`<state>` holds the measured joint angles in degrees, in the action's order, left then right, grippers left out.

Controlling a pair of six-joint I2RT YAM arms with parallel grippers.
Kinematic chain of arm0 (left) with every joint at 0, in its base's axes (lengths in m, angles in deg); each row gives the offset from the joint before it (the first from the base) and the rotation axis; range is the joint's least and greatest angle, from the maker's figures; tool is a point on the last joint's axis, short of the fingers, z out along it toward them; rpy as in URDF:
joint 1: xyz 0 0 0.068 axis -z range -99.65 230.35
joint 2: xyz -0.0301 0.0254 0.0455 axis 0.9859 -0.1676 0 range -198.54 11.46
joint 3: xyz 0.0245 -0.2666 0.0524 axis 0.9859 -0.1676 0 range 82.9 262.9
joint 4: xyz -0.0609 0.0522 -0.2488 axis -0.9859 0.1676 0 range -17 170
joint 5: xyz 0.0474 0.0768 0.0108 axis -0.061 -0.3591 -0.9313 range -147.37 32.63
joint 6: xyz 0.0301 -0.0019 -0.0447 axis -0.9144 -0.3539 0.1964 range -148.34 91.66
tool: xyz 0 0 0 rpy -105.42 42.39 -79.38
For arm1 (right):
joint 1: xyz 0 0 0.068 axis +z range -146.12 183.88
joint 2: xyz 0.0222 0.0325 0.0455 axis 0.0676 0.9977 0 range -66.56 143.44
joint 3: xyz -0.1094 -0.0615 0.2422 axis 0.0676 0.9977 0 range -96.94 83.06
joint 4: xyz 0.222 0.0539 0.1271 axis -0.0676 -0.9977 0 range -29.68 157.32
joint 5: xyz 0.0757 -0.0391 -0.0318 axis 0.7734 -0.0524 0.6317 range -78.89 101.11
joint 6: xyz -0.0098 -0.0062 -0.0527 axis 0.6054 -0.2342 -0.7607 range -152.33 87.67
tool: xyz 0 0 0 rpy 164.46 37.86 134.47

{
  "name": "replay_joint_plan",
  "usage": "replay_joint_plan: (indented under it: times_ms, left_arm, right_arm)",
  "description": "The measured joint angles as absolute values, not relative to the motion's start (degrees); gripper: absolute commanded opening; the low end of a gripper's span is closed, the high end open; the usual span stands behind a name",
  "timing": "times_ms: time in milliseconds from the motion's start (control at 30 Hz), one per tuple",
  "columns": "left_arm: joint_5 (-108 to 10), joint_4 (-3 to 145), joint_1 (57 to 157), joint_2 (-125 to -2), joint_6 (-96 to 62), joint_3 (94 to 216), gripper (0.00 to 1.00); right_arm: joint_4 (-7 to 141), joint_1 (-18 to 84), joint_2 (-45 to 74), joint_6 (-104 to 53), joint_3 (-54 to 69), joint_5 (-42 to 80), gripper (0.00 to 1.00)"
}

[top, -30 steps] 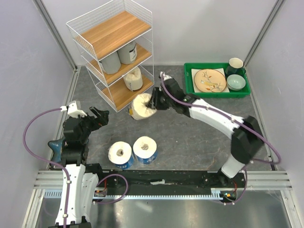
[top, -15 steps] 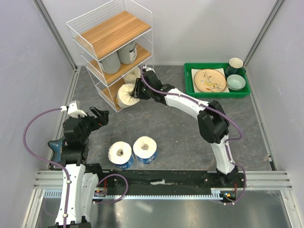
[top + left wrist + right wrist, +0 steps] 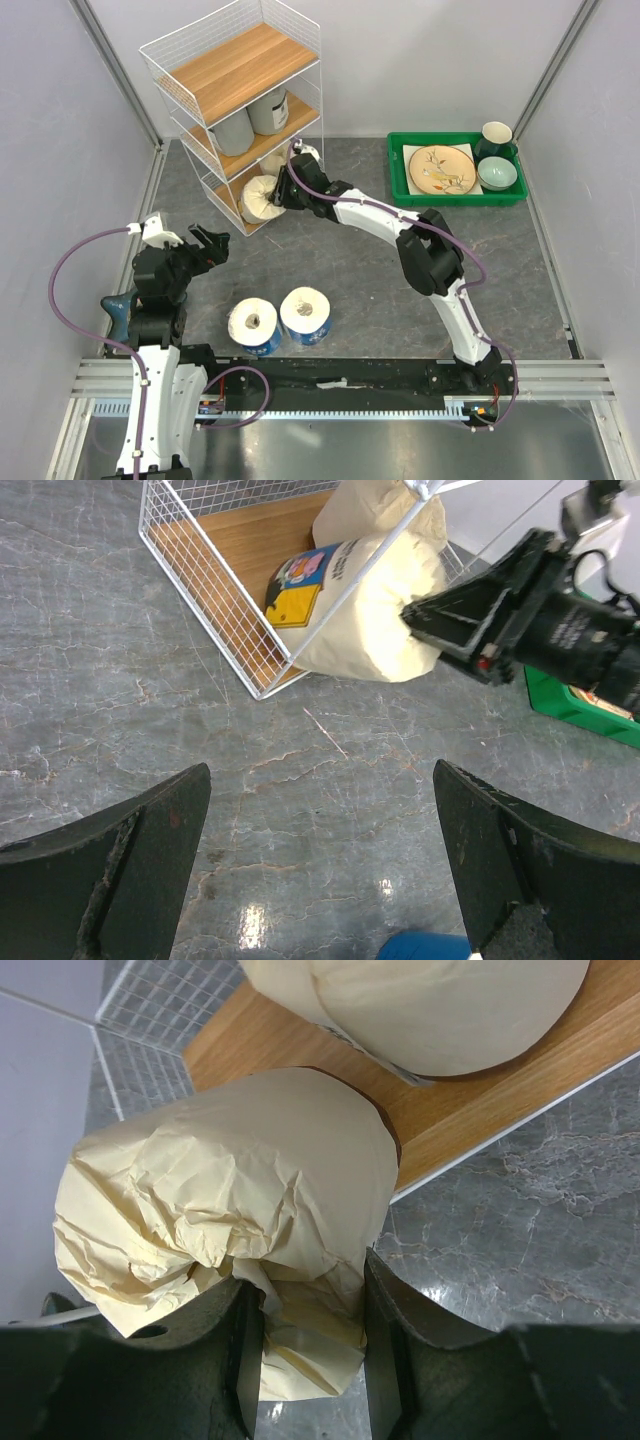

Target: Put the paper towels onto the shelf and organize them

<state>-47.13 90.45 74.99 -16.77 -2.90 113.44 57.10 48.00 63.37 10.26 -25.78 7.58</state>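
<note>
From above, I see the cream roll [image 3: 262, 198] almost wholly in view at the open side of the shelf [image 3: 232, 75], at its bottom tier. My right jaws pinch its crumpled end; my left jaws stand open.

Built as two slim arms, left arm [image 3: 150, 400] and right arm [image 3: 372, 213], shelled in white along the links and housed in black at the joints. Looped with a left purple cable [image 3: 53, 285] and a right purple cable [image 3: 483, 268]. Tipped with a black left tool [image 3: 320, 880], broad matte wedge-shaped fingers [image 3: 120, 865], and a dark right tool [image 3: 288, 192].
</note>
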Motion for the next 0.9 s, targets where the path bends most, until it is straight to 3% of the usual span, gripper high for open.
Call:
replay_joint_plan:
  times_ms: [533,700,900]
  left_arm:
    - [-47.2,90.4,75.1,-16.7,-2.9,113.4,1.0]
    - [-47.2,90.4,75.1,-16.7,-2.9,113.4,1.0]
    - [-47.2,90.4,75.1,-16.7,-2.9,113.4,1.0]
  right_arm:
    - [60.4,48.8,67.1,11.0,-30.0,4.4,0.33]
    - [60.4,48.8,68.4,11.2,-30.2,3.1,0.39]
    - [60.4,48.8,68.4,11.2,-30.3,1.8,0.58]
